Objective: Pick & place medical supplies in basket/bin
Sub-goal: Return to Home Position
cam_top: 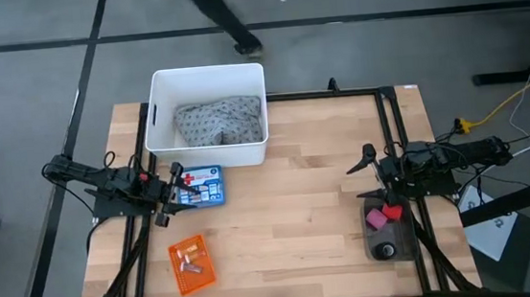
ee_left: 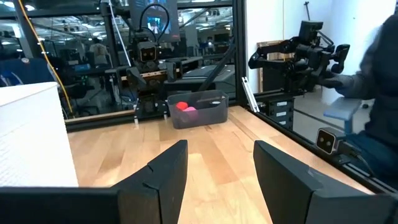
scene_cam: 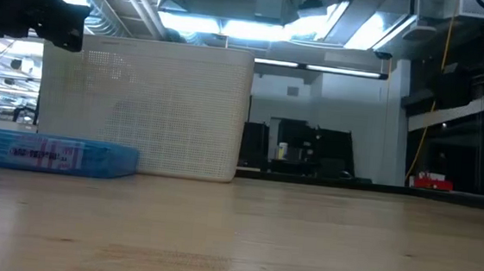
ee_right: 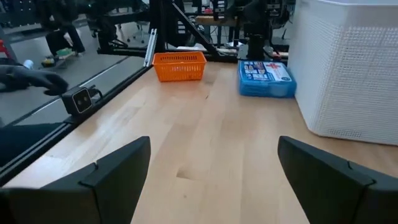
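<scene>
A grey dotted soft pack (cam_top: 220,122) lies inside the white tub (cam_top: 158,105) at the table's far left. A blue first-aid pack (cam_top: 206,186) lies flat on the table in front of the tub. The orange basket (cam_top: 191,265) near the left front edge holds tiny tan pieces. The dark tray (cam_top: 389,237) at the right front holds pink and red blocks and a round black piece. My left gripper (ee_left: 214,180) hangs open, level, above the table beside the blue pack (scene_cam: 50,153). My right gripper (ee_right: 211,180) is open too, next to the dark tray and above the table.
Bare wooden tabletop (cam_top: 299,203) spreads between the two arms. A black frame rail (cam_top: 393,128) runs along the table's right and far sides. A person's leg (cam_top: 225,17) shows beyond the far edge, and a sleeve (ee_left: 379,81) shows past the table's side.
</scene>
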Controlling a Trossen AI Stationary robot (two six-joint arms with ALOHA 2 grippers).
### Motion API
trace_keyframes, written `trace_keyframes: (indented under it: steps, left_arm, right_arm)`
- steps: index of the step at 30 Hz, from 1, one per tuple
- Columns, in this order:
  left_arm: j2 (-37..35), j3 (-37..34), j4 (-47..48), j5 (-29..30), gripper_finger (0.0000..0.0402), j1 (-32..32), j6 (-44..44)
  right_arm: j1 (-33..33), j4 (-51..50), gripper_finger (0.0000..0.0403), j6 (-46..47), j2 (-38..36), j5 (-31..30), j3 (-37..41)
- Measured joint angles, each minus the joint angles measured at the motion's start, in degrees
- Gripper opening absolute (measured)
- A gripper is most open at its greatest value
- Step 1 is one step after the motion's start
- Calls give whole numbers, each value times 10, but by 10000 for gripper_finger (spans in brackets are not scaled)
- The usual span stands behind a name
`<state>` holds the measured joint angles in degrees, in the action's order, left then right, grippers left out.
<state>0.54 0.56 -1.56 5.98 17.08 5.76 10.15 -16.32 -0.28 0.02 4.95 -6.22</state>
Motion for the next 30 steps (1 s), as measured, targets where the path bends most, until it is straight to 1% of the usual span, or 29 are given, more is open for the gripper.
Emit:
trace_keyframes:
  steps: [5, 11, 14, 30]
  left_arm:
    - [0, 0, 0, 0, 182, 0, 0]
    - [0, 0, -1, 0, 182, 0, 0]
    - [0, 0, -1, 0, 182, 0, 0]
    - [0, 0, -1, -1, 182, 0, 0]
  right_arm:
    - [0, 0, 352, 8, 0, 0, 0]
    - [0, 0, 352, 105, 0, 0, 0]
    - [0, 0, 352, 133, 0, 0, 0]
    - [0, 0, 352, 133, 0, 0, 0]
